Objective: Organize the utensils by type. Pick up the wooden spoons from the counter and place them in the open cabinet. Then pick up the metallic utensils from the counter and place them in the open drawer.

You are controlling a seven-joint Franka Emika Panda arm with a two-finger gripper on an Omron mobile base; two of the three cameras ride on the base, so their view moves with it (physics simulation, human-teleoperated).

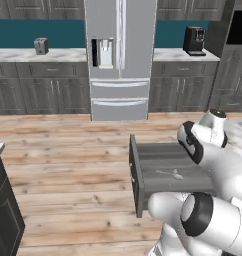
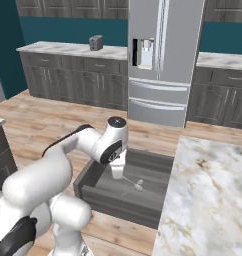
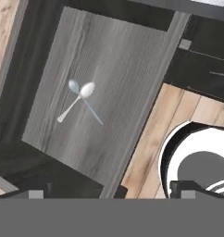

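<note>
Metallic utensils are lying on the floor of the open drawer: in the hand view two slim silver spoons are crossing each other like an X, their bowls close together and their handles splaying apart. One spoon's long axis is running from its bowl down toward the lower left of that view, the other's toward the lower right. In the right base view they are showing as a pale mark on the grey drawer bottom, and in the left base view likewise.

The pincer is hanging above the drawer and looking down into it, its dark tips standing wide apart at the bottom of the hand view with nothing between them. The spoons are lying ahead of and below the tips, well apart from them, so nothing is being held.

The drawer is standing pulled out over the wooden floor, and the crossed spoons are its whole visible contents. The marble worktop is running beside it to the right; its visible part is carrying no utensil.

Judging from this, the metal pieces are already sitting where the task wants them, and the coming move is probably down alongside the drawer to push it shut rather than another grasp.
</note>
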